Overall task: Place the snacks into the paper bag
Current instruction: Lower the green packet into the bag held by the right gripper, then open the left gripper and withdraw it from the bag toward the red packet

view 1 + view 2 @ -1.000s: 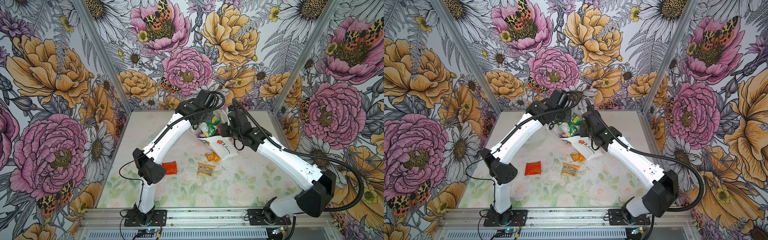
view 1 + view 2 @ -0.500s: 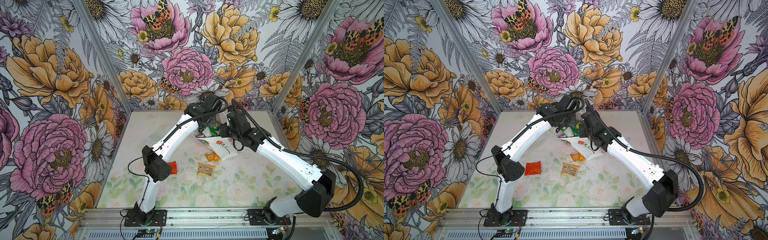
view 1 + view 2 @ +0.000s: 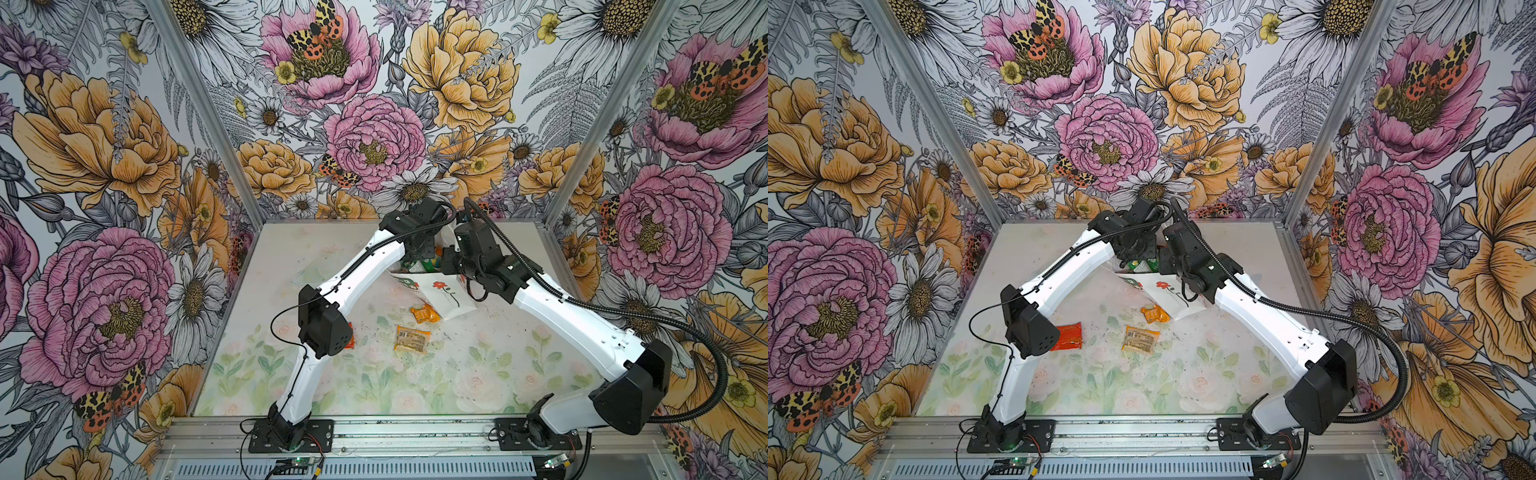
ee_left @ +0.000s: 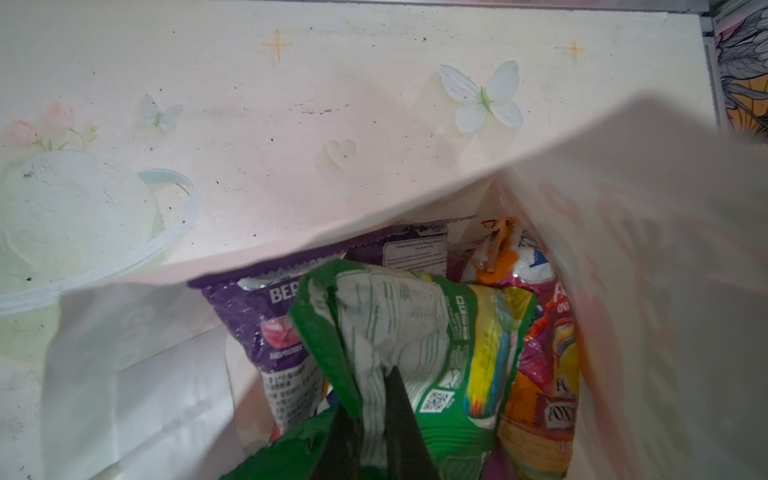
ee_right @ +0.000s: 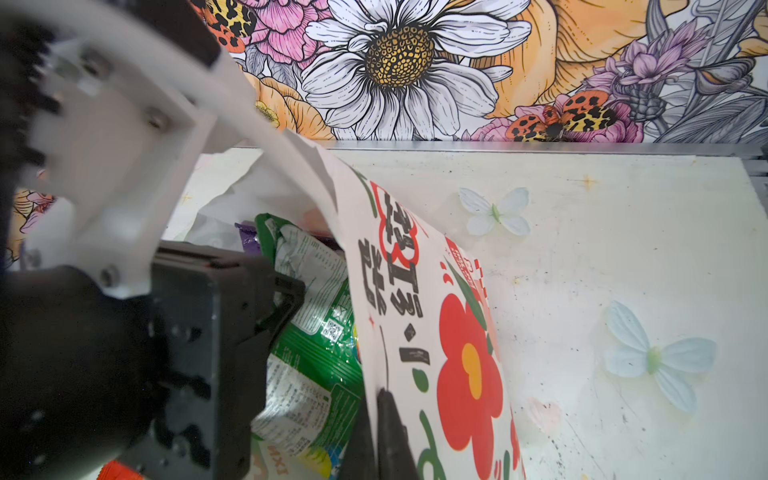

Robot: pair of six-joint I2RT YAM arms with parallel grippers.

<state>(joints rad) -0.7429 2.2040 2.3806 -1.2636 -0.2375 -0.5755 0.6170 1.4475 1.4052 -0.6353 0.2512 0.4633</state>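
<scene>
Left fingers (image 4: 405,432) tight on green packet (image 4: 436,353)

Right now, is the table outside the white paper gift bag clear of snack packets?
No: red packet, crumpled orange packet and yellow packet lie there.

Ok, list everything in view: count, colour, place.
bag: one, white with red flowers, back of table
green packet: one, green, inside bag
purple packet: at least one, purple, inside bag
Fox's packet: one, orange, inside bag
red packet: one, red, table, left side
orange packet: one, orange, table, beside bag
yellow packet: one, yellow-orange, mid-table
table: one, pale floral
left gripper: one, black, shut on green packet
right gripper: one, black, shut on bag
</scene>
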